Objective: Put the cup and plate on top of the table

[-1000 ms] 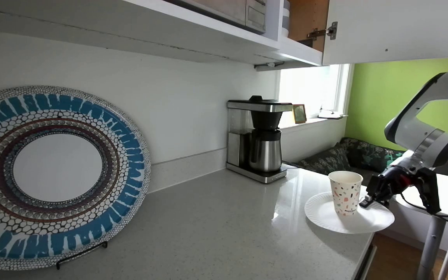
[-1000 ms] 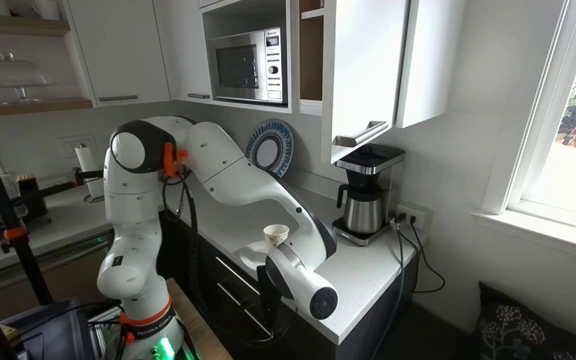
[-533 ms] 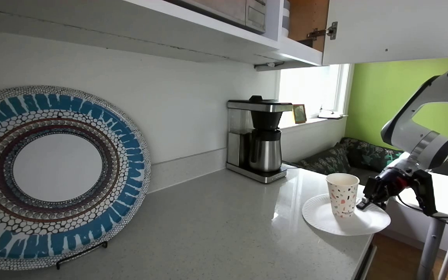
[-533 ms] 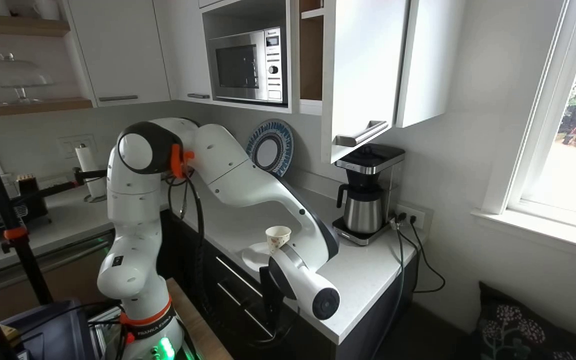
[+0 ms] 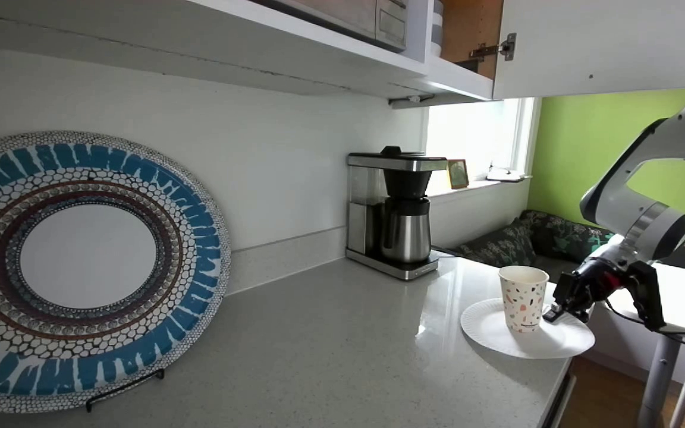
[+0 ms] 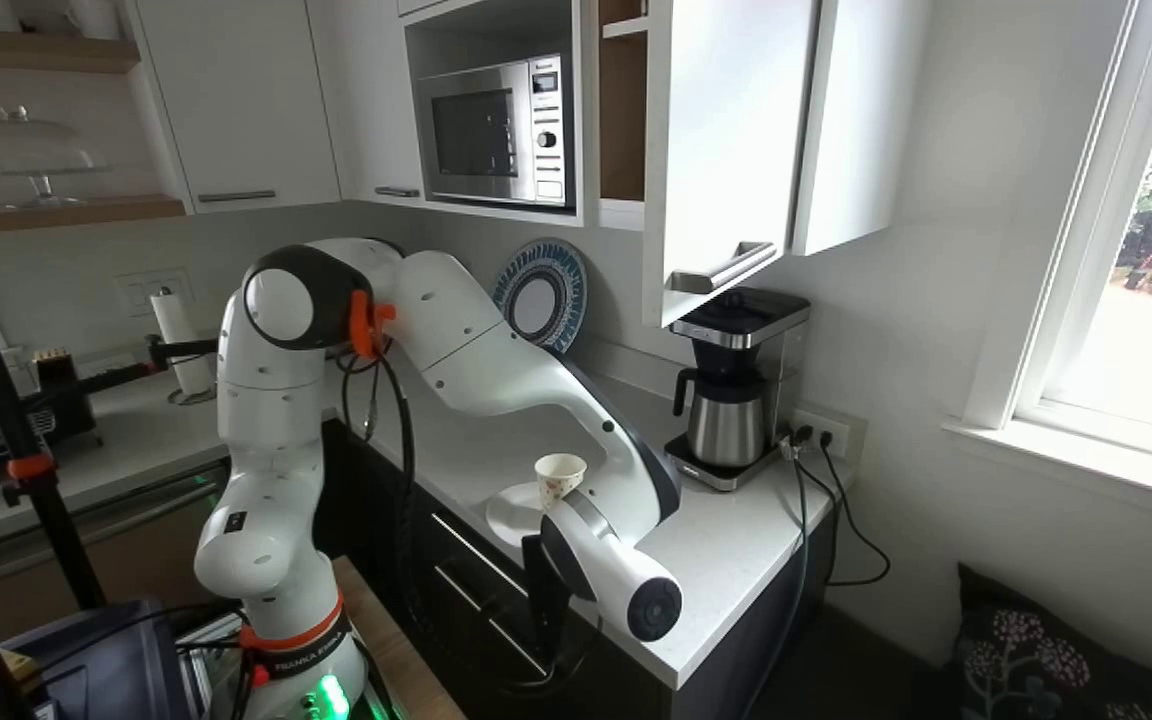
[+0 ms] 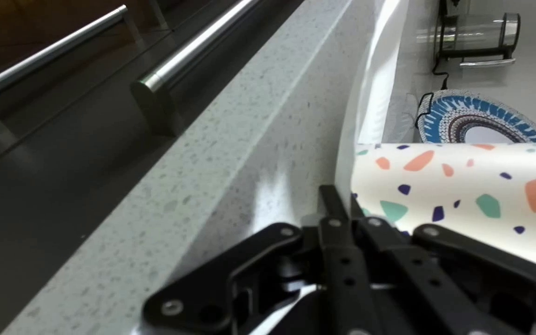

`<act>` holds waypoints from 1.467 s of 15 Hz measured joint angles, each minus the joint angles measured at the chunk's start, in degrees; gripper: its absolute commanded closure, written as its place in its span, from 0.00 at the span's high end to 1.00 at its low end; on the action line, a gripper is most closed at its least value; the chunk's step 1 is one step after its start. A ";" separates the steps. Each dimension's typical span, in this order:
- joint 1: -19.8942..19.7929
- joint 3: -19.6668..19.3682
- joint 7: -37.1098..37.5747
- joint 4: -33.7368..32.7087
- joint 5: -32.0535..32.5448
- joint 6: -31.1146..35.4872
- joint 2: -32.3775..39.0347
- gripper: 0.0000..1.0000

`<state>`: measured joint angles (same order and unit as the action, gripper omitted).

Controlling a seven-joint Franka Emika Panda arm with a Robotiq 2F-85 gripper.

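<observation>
Plate [image 5: 536,345] — cup [image 5: 523,300] atop — edged toward coffee maker [image 5: 405,229].

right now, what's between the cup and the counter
The plate: in an exterior view, the cup stands on it, above the counter. The wrist view also shows the plate as a white strip between the two.

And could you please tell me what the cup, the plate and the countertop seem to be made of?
Cup: likely smooth paper, thin-rimmed, with printed coloured flecks.
Plate: probably matte white paper, given its fluted rim.
Countertop: perhaps engineered stone, glossy with reflections and speckles.
</observation>
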<state>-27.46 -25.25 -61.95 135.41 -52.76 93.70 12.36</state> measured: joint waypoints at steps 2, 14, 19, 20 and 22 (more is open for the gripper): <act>0.00 0.00 0.00 -0.12 -0.02 0.22 0.02 0.05; 0.00 0.02 -0.02 -0.70 -1.69 0.54 -1.14 0.95; 0.00 0.01 -0.02 -0.88 -2.45 0.56 -2.07 1.00; 0.00 0.01 -0.02 -0.88 -2.50 0.56 -2.07 1.00; -0.01 -0.03 -0.02 -0.88 -2.51 0.57 -2.07 1.00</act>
<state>-27.47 -25.28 -61.97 134.53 -55.28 94.27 10.29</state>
